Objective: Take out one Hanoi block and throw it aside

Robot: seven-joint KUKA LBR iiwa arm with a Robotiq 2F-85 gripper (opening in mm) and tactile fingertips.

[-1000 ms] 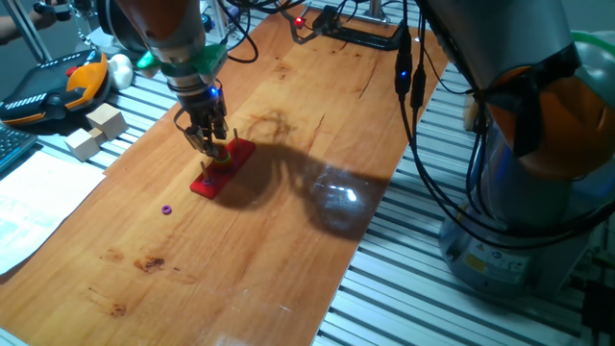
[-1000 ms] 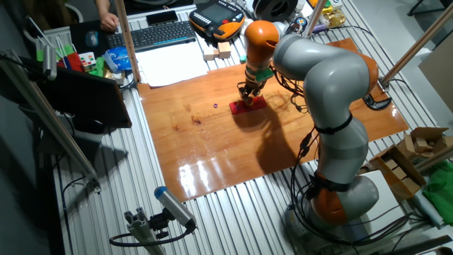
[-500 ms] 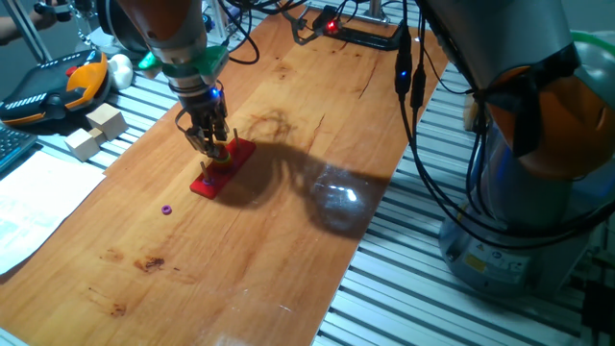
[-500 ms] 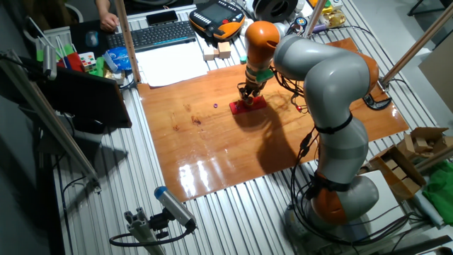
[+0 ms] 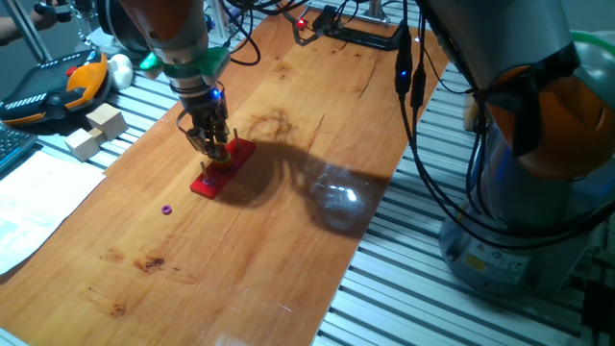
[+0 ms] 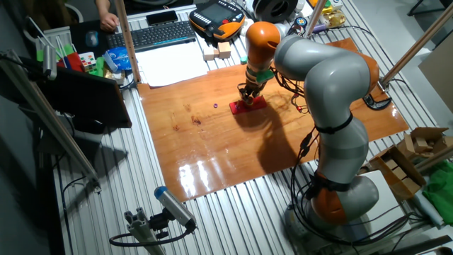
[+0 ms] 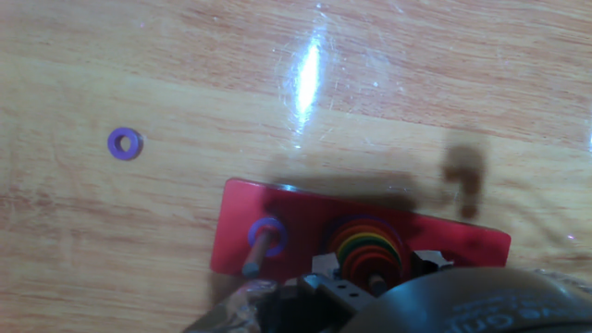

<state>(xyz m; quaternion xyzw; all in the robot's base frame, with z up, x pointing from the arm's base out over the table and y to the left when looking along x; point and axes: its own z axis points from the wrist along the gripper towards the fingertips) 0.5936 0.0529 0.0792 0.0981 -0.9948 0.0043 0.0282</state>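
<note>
One gripper [image 5: 213, 152] hangs low over one red Hanoi base [image 5: 222, 167] on the wooden table [image 5: 317, 144]; its fingertips sit at the ring stack. The jaws are about half open, with the fingertips visible at the stack; whether they are gripping a ring cannot be told. In the hand view the red base carries two visible pegs: one peg [image 7: 254, 250] on the left bears a single blue-violet ring [image 7: 267, 230], and the middle peg holds one stack of coloured rings [image 7: 367, 250], red, yellow and green among them. One loose purple ring [image 7: 124, 143] lies on the bare wood, well apart from the base to its far left. Two wooden blocks [image 5: 97, 131] rest beyond the table's edge.
</note>
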